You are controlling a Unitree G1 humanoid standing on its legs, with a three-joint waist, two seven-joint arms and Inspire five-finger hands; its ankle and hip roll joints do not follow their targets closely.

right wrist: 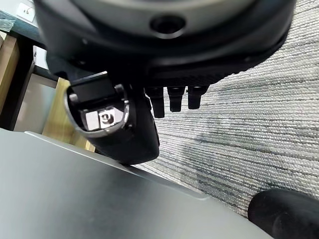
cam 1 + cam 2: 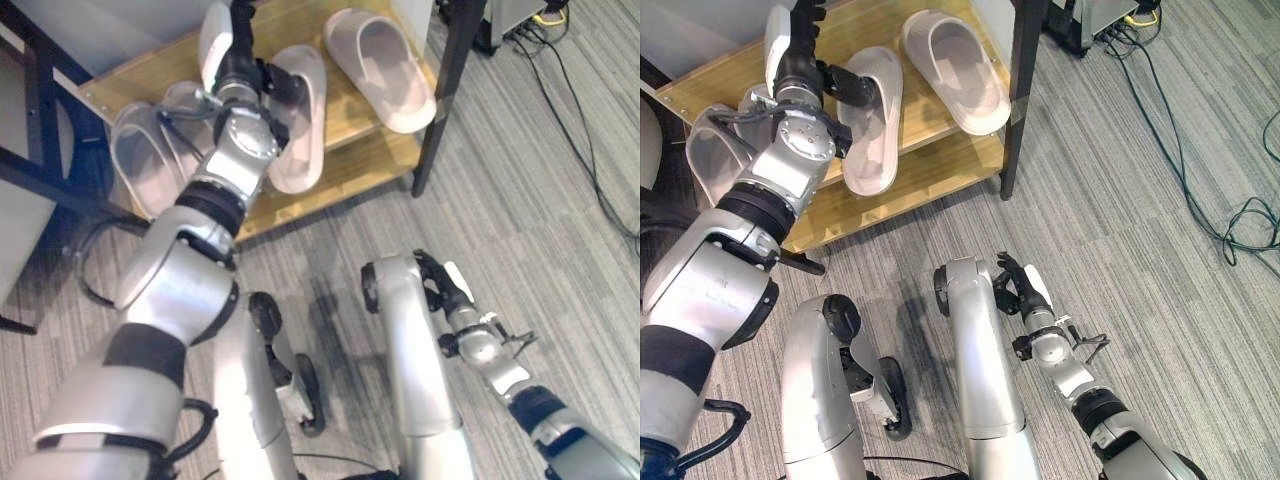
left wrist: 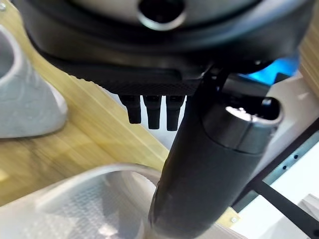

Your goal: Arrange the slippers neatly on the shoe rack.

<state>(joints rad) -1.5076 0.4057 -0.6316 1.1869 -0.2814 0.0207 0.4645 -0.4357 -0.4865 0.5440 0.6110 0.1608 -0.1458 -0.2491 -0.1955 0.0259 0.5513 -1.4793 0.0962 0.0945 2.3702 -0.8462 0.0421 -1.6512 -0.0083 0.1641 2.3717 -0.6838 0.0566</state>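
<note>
Left eye view: the wooden shoe rack (image 2: 360,165) carries pale slippers. One slipper (image 2: 380,68) lies free at the right end of the shelf, a middle slipper (image 2: 305,125) lies skewed beside it, and two more (image 2: 140,155) sit at the left end, partly under the arm.

The left hand (image 2: 245,75) is over the middle slipper; its thumb (image 3: 209,164) presses into the slipper's footbed while the fingers (image 3: 152,110) hang straight and relaxed, curled round nothing.

The right hand (image 2: 1025,290) hangs low over the carpet, well apart from the rack, fingers straight and holding nothing.

The slippers look like light, soft moulded foam, likely bendy and a little grippy; the strap arch or side edge seems the best hold.
</note>
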